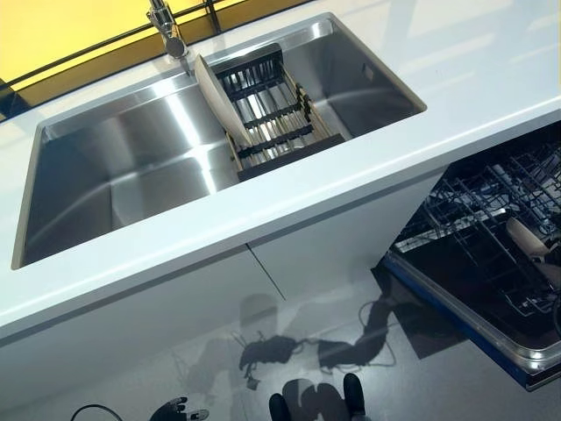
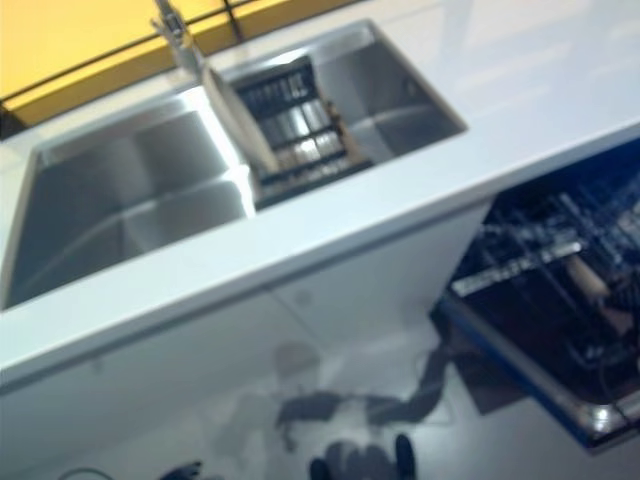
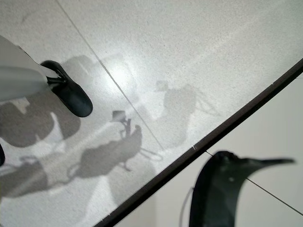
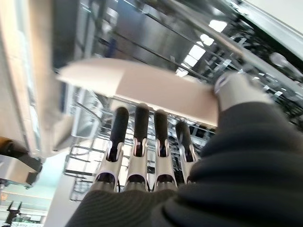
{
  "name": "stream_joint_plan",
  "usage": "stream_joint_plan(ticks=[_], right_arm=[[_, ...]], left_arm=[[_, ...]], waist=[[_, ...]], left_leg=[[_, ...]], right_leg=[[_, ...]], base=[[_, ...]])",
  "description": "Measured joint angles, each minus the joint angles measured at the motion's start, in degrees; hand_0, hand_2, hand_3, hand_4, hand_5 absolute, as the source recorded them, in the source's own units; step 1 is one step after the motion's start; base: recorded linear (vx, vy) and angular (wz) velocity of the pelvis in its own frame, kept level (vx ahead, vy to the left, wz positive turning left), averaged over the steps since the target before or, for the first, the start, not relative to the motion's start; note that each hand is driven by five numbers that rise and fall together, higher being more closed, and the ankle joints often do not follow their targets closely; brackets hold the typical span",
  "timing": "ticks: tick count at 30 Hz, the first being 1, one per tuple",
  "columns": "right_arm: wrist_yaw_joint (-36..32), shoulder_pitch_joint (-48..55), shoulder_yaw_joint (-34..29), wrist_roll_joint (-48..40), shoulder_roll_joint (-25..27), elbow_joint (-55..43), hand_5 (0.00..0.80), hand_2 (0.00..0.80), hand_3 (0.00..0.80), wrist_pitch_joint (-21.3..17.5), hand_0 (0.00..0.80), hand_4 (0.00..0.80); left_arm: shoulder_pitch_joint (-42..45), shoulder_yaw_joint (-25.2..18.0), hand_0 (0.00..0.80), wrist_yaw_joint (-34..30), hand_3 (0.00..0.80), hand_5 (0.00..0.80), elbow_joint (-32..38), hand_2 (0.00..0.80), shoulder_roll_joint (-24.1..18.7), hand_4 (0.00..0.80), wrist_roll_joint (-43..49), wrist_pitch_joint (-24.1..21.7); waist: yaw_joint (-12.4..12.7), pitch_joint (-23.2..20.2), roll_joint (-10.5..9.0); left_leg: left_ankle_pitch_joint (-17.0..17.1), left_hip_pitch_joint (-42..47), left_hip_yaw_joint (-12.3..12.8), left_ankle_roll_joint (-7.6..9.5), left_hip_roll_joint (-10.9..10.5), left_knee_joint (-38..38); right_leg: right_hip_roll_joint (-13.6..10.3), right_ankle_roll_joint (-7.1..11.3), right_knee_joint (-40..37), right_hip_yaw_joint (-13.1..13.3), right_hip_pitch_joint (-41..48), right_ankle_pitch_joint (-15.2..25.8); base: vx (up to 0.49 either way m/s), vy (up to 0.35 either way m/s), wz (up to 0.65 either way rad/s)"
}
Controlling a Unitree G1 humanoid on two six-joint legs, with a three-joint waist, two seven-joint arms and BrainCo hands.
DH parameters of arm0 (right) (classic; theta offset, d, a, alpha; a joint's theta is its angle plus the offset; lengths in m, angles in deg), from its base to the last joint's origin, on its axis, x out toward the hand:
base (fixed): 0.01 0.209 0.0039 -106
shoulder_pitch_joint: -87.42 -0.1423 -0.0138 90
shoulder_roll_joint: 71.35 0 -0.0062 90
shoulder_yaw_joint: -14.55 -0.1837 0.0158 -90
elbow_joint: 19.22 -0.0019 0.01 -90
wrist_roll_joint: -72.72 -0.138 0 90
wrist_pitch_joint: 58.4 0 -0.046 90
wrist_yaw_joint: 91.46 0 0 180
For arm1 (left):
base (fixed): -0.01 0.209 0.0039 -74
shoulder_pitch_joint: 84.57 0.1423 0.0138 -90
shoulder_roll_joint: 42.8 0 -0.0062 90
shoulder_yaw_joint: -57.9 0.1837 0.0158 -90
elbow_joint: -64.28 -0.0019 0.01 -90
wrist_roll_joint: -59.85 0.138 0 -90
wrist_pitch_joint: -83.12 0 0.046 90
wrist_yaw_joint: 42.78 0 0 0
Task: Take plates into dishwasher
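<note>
1. Sink (image 1: 114, 167): a steel basin set in the white counter (image 1: 368, 167), with a faucet (image 1: 166, 31) at its back edge. A dark drying rack (image 1: 267, 114) sits across the basin's right part.
2. Rack contents: one beige plate (image 1: 219, 98) stands on edge at the rack's left end, leaning against it. No other dishes show in the rack.
3. Dishwasher (image 1: 491, 263): open below the counter at the right, its wire rack (image 1: 491, 202) pulled out. A beige plate edge (image 1: 526, 237) shows among the wires at the far right.
4. Right hand (image 4: 147, 142): in its wrist view it is over the dishwasher's wire rack, fingers straight in a row beneath a second beige plate (image 4: 142, 82), thumb at the plate's rim, the hand opening to let the plate go.
5. Left hand (image 1: 180, 410): well above the floor, away from the counter; fingers appear loosely spread, holding nothing.
</note>
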Motion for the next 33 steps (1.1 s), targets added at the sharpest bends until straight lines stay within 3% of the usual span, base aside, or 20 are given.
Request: stream_joint_plan(ticks=[11, 18, 21, 26, 33], right_arm=[[-0.1, 0.4, -1.2, -3.0, 0.7, 0.0, 0.000, 0.000, 0.000, 0.7, 0.000, 0.000], [-0.5, -2.0, -1.2, -5.1, 5.0, 2.4, 0.000, 0.000, 0.000, 0.7, 0.000, 0.000], [-0.5, -2.3, -1.2, -5.8, 6.9, 3.3, 0.000, 0.000, 0.000, 0.6, 0.000, 0.000], [-0.5, -3.8, -1.2, -7.5, 8.5, 4.6, 0.000, 0.000, 0.000, 0.6, 0.000, 0.000], [-1.8, -4.2, -4.2, -15.9, 9.3, 4.5, 0.000, 0.000, 0.000, 1.4, 0.000, 0.000]], left_arm=[[0.1, 0.0, 0.000, -0.3, 0.000, 0.000, 0.2, 0.000, 0.0, 0.000, 0.2, -0.8], [0.4, -0.1, 0.000, -0.8, 0.000, 0.000, -0.2, 0.000, 0.2, 0.000, 0.6, -0.8], [0.6, -0.1, 0.000, -0.9, 0.000, 0.000, -0.4, 0.000, 0.3, 0.000, 0.7, -0.8], [1.5, -0.1, 0.000, -1.1, 0.000, 0.000, -1.0, 0.000, 0.2, 0.000, 0.8, -0.8], [1.7, -0.2, 0.000, -1.9, 0.000, 0.000, -4.1, 0.000, 0.3, 0.000, 1.1, 0.6]], waist=[[0.0, 0.0, 0.09], [0.0, 0.0, -0.75], [0.0, -0.2, -1.78], [0.0, -1.7, -5.54], [0.4, -5.2, -9.43]], left_leg=[[0.0, 0.9, 0.0, 0.00, 0.0, -0.1], [0.0, 2.5, 0.0, 0.00, 0.1, -0.2], [0.0, 3.0, -0.1, 0.00, 0.1, -0.2], [0.0, 4.0, -0.1, 0.00, 0.0, -0.3], [-0.1, 5.9, -0.5, -0.02, -0.1, -0.3]], right_leg=[[0.0, 0.00, 0.0, -0.1, 0.8, 0.0], [0.1, -0.05, 0.0, -0.2, 2.4, 0.2], [0.2, -0.09, -0.1, -0.2, 3.0, 0.3], [0.3, -0.16, -0.4, -0.1, 4.1, 0.4], [0.4, -0.15, -0.5, -0.2, 6.1, 0.4]], base=[[0.025, 0.016, 0.00], [0.043, 0.035, 0.00], [0.047, 0.033, 0.00], [0.020, 0.023, 0.00], [0.053, 0.066, 0.01]])
